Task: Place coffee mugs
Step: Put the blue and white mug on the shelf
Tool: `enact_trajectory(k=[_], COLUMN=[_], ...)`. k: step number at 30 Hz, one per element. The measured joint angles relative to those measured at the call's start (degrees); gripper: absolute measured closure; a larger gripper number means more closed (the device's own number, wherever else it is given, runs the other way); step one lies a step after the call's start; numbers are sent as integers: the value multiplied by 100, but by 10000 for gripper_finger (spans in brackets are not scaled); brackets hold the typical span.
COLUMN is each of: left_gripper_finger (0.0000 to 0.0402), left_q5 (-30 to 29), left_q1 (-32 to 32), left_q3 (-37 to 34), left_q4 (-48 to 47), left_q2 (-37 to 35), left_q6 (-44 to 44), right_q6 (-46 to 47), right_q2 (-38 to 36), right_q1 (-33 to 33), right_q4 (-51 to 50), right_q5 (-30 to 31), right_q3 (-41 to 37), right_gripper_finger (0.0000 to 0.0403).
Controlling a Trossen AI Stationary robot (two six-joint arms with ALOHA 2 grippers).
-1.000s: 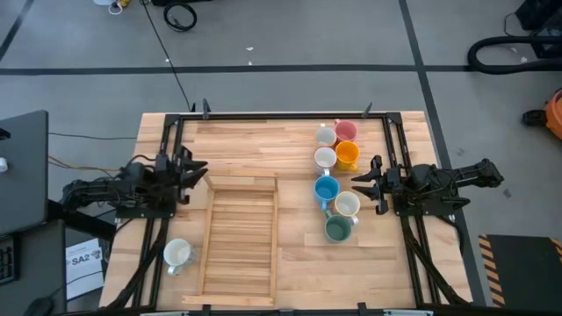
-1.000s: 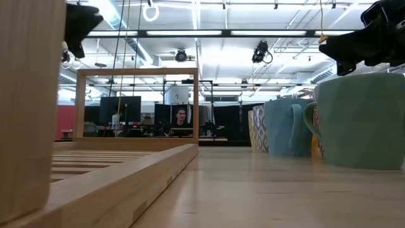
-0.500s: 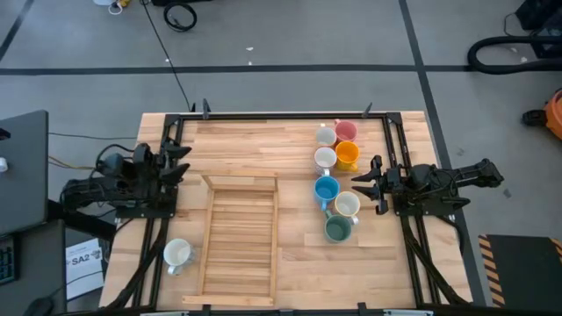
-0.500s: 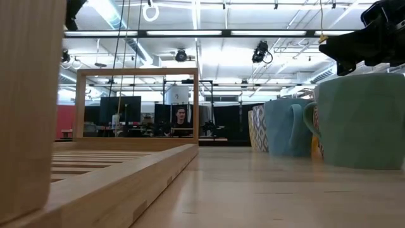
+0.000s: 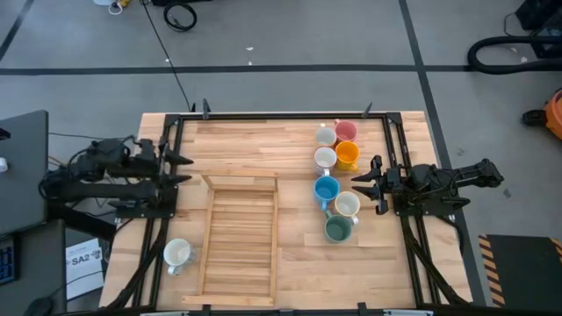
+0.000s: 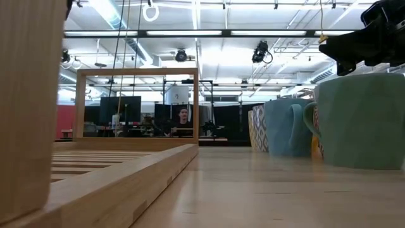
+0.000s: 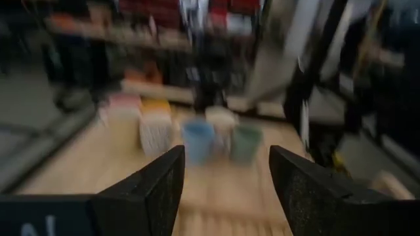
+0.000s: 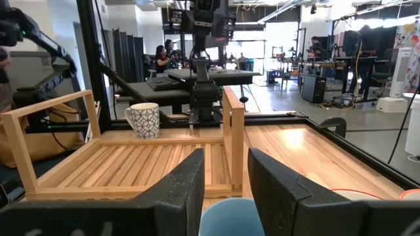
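Here the right gripper, fingers parted and empty, sits just beside the blue mug and a white mug. Across the wooden crate, the left gripper (spread, empty) hovers; another white mug stands apart.

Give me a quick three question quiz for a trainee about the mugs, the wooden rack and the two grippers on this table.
1. True or false: the wooden rack already holds a mug.
2. How many mugs stand in the cluster beside the right gripper?
3. Which gripper has a lone white mug on its side of the table? A) left gripper B) right gripper

Key: 1. False, its slats are bare. 2. Seven, including the blue mug and teal mug. 3. A.
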Motion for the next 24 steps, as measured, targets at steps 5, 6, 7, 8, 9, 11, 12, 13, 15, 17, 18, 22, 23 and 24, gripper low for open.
enact_trajectory(k=[5, 6, 7, 8, 9, 11, 12, 13, 15, 17, 18, 22, 23, 24], left_gripper_finger=[175, 175, 175, 175, 175, 175, 175, 175, 175, 175, 175, 175, 175, 175], left_q5=[764, 921, 1076, 1217, 1328, 1524, 1599, 1660, 1770, 1794, 1793, 1764, 1762, 1752], left_q1=[0, 0, 0, 0, 0, -8, -31, -74, -203, -388, -492, -1002, -1151, -1302], left_q3=[679, 806, 923, 1018, 1101, 1225, 1261, 1270, 1270, 1270, 1270, 1270, 1270, 1270], left_q4=[-1222, -1472, -1738, -1974, -2189, -2599, -2792, -2972, -3310, -3658, -3815, -4083, -4075, -4074], left_q2=[854, 1005, 1158, 1293, 1410, 1648, 1741, 1839, 1979, 2137, 2208, 2522, 2607, 2694], left_q6=[-4, -4, -8, -37, -131, -371, -486, -622, -896, -1112, -1224, -1830, -1942, -2036], right_q6=[0, 0, 0, 0, 0, 0, 0, 0, 0, 0, 0, 0, 0, 0], right_q2=[0, 1, 1, 0, -1, -1, 0, 0, -1, -1, 0, 1, 0, 0], right_q1=[-1, -2, -2, -1, -2, -1, -2, -2, -2, 0, -2, 0, -1, -2], right_q4=[0, 0, -2, 0, 0, 0, 0, 0, 0, 0, -2, 0, 0, 0], right_q5=[1, 2, 0, 1, 2, 2, 1, 1, 0, 2, 1, 1, 1, 1], right_q3=[0, 0, 0, 0, 0, 0, 0, 1, 0, 0, 1, 0, 0, 2], right_gripper_finger=[279, 279, 279, 279, 279, 279, 279, 279, 279, 279, 279, 279, 279, 279])
